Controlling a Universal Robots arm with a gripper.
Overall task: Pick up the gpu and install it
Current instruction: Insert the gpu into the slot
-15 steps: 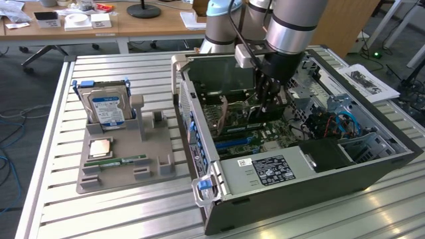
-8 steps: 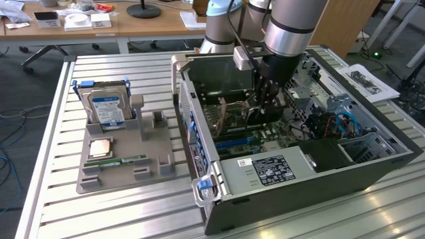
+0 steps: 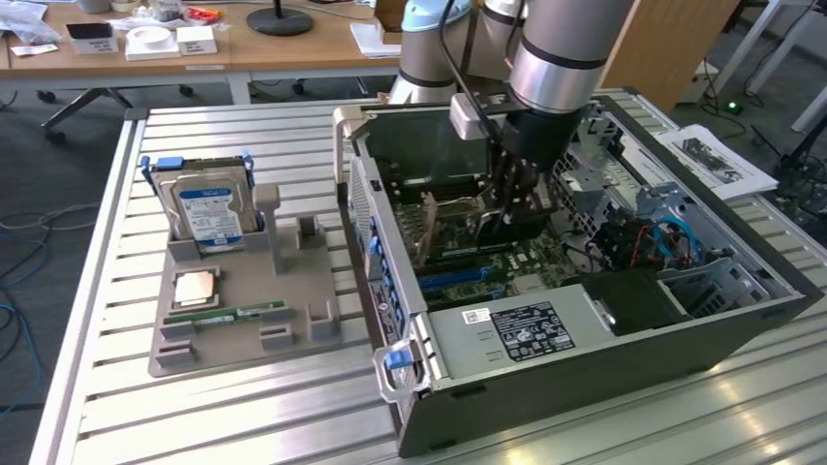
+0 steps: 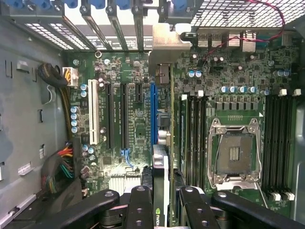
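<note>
Over blue slot point(image 4: 153, 107), inside case point(image 3: 621, 358): gpu point(image 4: 160, 179) edge-on, clamped between gripper point(image 4: 162, 210) fingers point(image 4: 141, 205). Long axis runs parallel to slot, bracket point(image 4: 169, 40) toward far slot end. Looks unseated.

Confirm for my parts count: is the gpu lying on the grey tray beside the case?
No, the gpu is held edge-on by the gripper above the motherboard.
</note>
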